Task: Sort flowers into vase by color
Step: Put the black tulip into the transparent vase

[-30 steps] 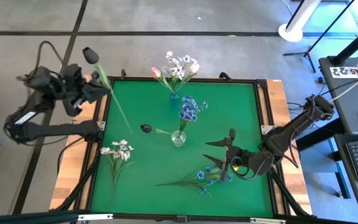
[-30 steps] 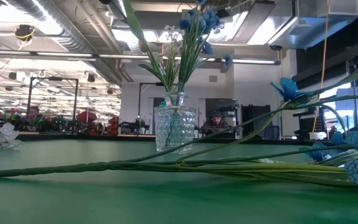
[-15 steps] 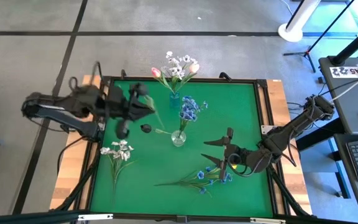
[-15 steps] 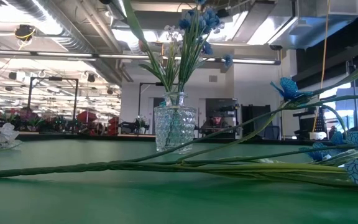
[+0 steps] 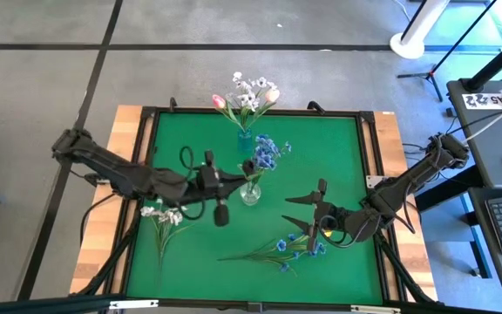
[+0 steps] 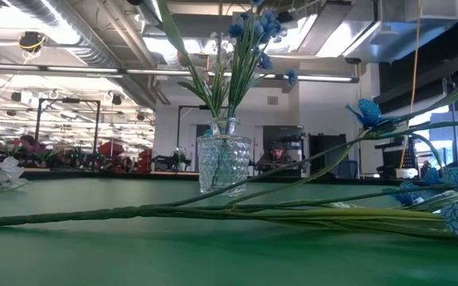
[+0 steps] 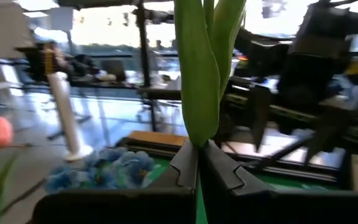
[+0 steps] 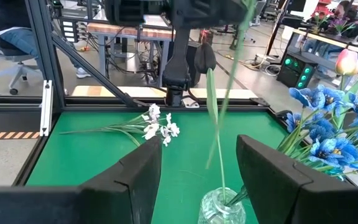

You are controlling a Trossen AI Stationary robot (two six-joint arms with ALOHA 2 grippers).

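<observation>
Reaching in from the table's (image 5: 338, 131) left edge toward its middle: the left claw (image 5: 219, 190), clenched on a green flower stem (image 7: 197, 68) (pinched right between the two dark fingers (image 7: 185, 168) in the left wrist view), just beside the clear glass vase (image 5: 250, 194)

Lying flat near the left edge, below that arm: a white blossom spray (image 5: 166, 214), stem pointing toward the near edge

At the middle of the far edge: a small vase (image 5: 245, 139) holding pink tulip buds (image 5: 220, 101) and white blossoms (image 5: 249, 92) together

At the table's centre: the clear glass vase, standing upright, with blue blossoms (image 5: 266, 153) rising from it (seen in the low view as a beaded glass body (image 6: 223, 164) with green stems above)

Lying on the green surface toward the near edge, right of centre: a blue blossom spray (image 5: 286, 249), its long stem stretched leftward, also filling the foreground of the low view (image 6: 213, 213)

Near the right edge, just above the heads of that blue spray: the right claw (image 5: 314, 214), fingers partly open and gripping nothing, facing the centre vase (image 8: 222, 208) in its own wrist view
</observation>
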